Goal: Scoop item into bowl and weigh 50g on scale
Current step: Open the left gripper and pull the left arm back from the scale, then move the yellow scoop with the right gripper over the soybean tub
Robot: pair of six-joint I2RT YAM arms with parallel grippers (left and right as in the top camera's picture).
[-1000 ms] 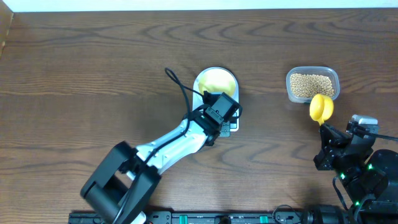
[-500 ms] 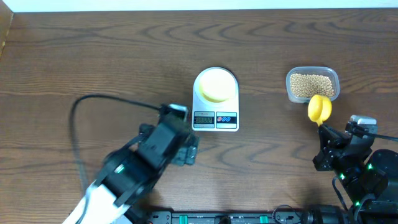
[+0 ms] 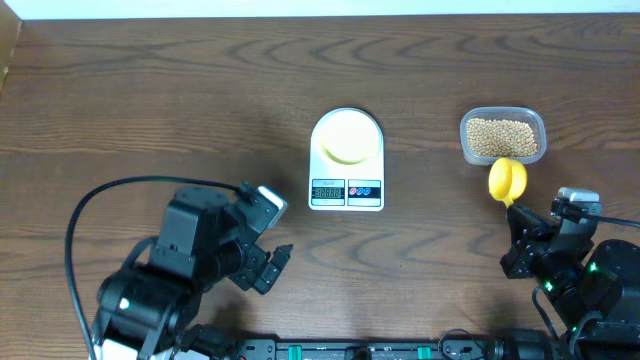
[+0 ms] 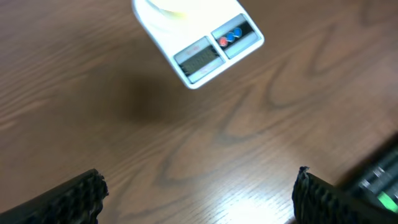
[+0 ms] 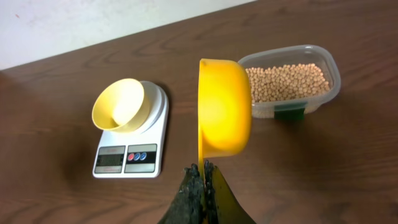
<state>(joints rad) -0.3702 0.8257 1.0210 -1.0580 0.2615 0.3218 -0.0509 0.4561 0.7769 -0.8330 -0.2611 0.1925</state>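
Scale (image 3: 346, 160): white, flat, rounded top, sits mid-table (image 3: 150, 100), with the display and a red and a blue button on its front edge. The digits are too small to read.
Bowl (image 3: 347, 138): small, round, pale yellow-cream. It sits on the scale's platform and looks tilted in the right wrist view.
Beans (image 3: 502, 137): small round tan ones, heaped in a clear tub (image 3: 541, 124) with rounded corners, toward the right edge of the table and well apart from the scale.
Right end effector (image 5: 203, 180): fingers pressed together, pinching the handle of a yellow scoop (image 5: 224, 115). It is near the front right corner. The scoop head is turned on its side, between the end effector and the tub, just short of the tub's near wall. I can't tell what's inside it.
Left end effector (image 3: 270, 233): fingers spread wide, gripping nothing, over bare wood near the front edge, left of the scale and apart from it. The left wrist view shows both finger pads (image 4: 69, 198) at the bottom corners and the scale at the top.
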